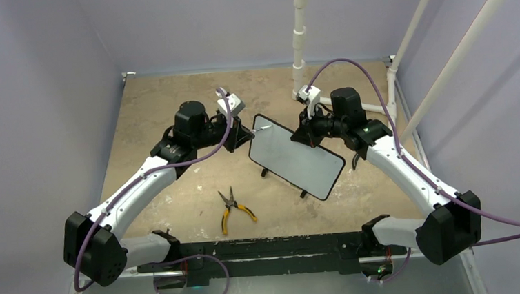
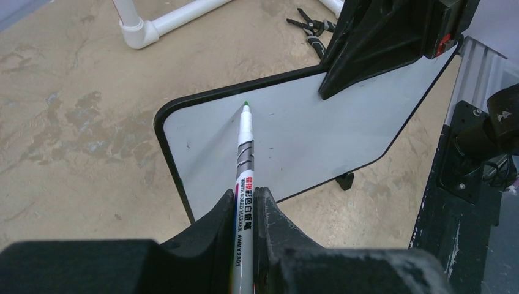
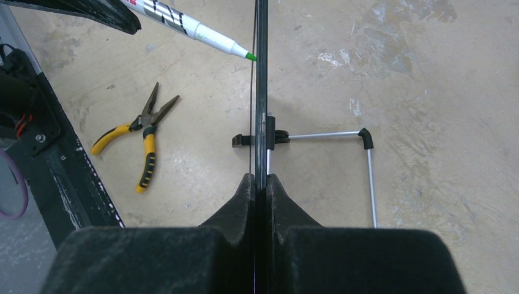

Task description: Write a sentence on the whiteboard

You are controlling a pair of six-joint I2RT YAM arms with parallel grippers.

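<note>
The whiteboard (image 1: 297, 157) stands on its two black feet mid-table; its white face (image 2: 306, 141) shows no writing, so the sentence is not visible. My left gripper (image 1: 242, 131) is shut on a white marker (image 2: 245, 159); its green tip (image 2: 246, 105) sits at the board's upper left corner. In the right wrist view the marker (image 3: 183, 24) tip meets the board's edge (image 3: 261, 73). My right gripper (image 1: 306, 131) is shut on the board's top edge, with a finger (image 3: 242, 199) on either side.
Yellow-handled pliers (image 1: 232, 208) lie in front of the board, also seen in the right wrist view (image 3: 138, 131). A white pipe frame (image 1: 299, 40) stands behind the board. A thin metal support leg (image 3: 367, 171) extends behind it.
</note>
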